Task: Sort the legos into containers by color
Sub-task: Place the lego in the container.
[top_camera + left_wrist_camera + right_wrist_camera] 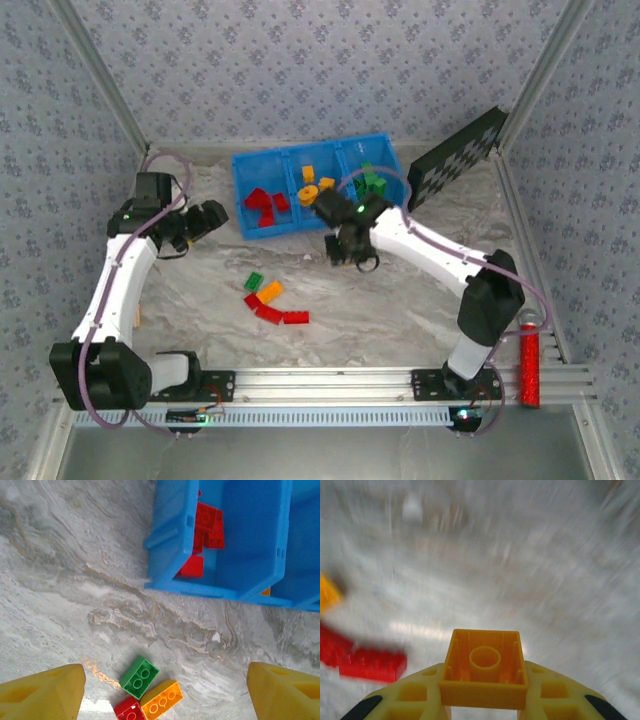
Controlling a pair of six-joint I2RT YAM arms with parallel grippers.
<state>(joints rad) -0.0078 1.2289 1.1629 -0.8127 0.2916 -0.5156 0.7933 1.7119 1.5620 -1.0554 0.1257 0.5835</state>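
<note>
We see the right claw (484, 700) closed tight on one orange-yellow lego (484, 672), square, its hollow side toward the wrist | left claw (162, 694) spread wide, holding nothing, green lego (139, 676) below it | blue containers (170, 535) ahead of it

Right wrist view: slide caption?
Right gripper shut on a small orange-yellow plastic brick, underside toward camera, over blurred marble tabletop.

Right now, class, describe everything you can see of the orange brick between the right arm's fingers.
The orange brick is a small square block of glossy plastic, seen from its hollow underside: thin walls, short ribs and one round tube in the centre. It sits level, clamped at both sides by the right gripper's yellow fingers. Nothing else appears to touch it; the marbled table behind it is blurred.
</note>
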